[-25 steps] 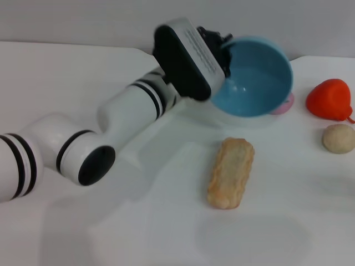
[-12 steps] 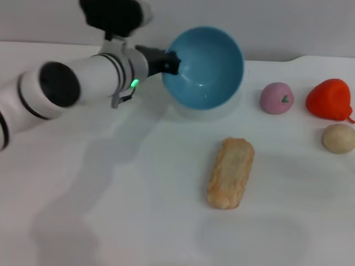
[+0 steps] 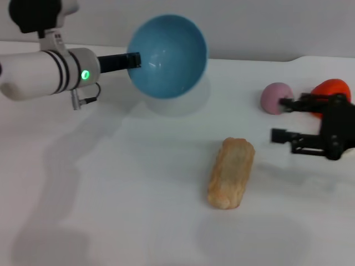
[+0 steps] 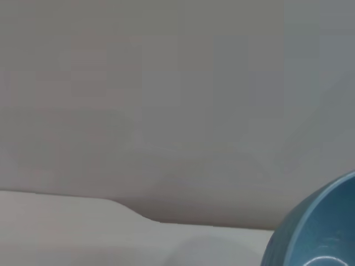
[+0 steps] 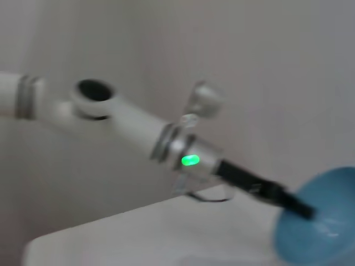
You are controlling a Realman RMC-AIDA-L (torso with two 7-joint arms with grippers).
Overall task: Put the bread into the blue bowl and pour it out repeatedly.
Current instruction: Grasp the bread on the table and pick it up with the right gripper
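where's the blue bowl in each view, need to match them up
Head view: the blue bowl is held off the table, upper centre-left, gripped at its rim by the left end effector.
Left wrist view: only a slice of it shows in the lower right corner.
Right wrist view: it sits at the lower right edge, on the end of the left arm.
Shared landmark: the bowl's blue rim.

pink ball (image 3: pixel 275 97) — red fruit (image 3: pixel 331 88)

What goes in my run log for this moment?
left gripper: holds blue bowl aloft | bread: on table | right gripper: open
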